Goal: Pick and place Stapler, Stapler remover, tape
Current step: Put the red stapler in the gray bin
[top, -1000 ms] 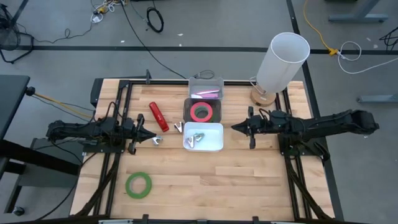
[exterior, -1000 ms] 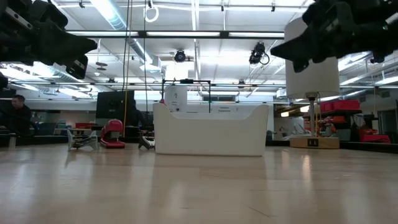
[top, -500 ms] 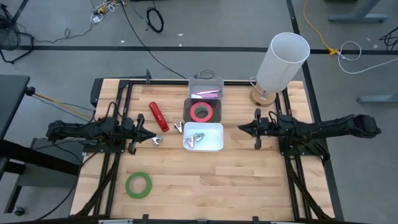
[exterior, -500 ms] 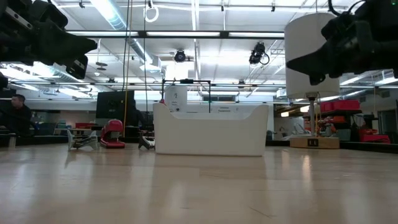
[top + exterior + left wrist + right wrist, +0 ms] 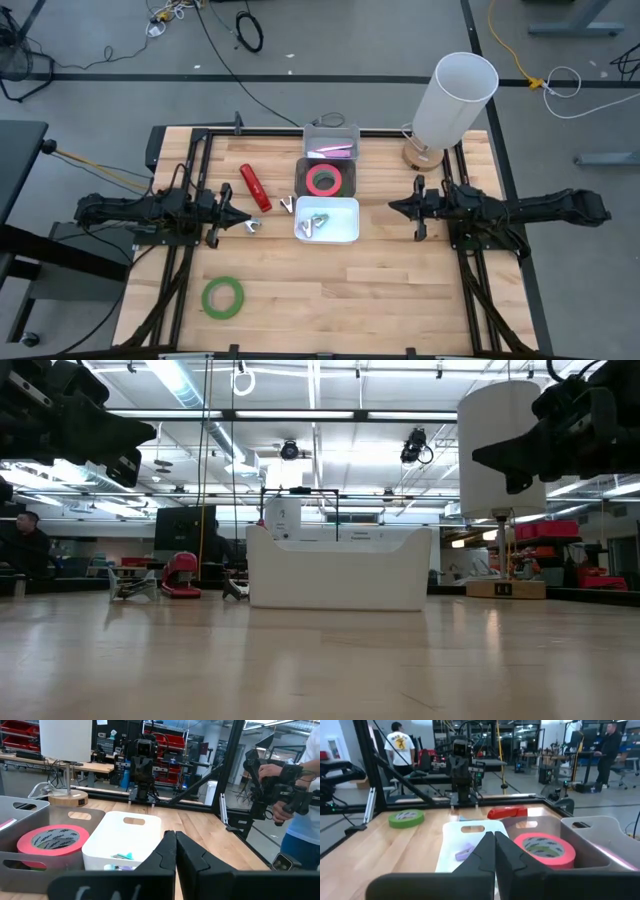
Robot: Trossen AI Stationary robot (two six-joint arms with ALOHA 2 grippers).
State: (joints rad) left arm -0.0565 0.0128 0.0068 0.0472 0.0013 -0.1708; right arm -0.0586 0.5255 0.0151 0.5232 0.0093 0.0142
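High view: left gripper (image 5: 240,219) hovers over the wooden slatted table (image 5: 330,290), fingers pressed together, holding nothing. A small metal staple remover (image 5: 252,227) lies just beside its tip. Red oblong stapler (image 5: 254,187) lies on the table near the dark grey tray (image 5: 301,180), which holds the pink tape roll (image 5: 323,180). White rectangular plastic bin (image 5: 328,219) sits next to it with small items inside. Green tape roll (image 5: 223,297) lies well apart, toward the table's front-left. Right gripper (image 5: 393,208) hangs right of the bin, fingers together and empty.

Low view: bin centre, stapler to its left.

Left wrist view: pink roll in tray, beside bin.

Right wrist view: green roll, stapler and pink roll visible beyond the closed fingers.
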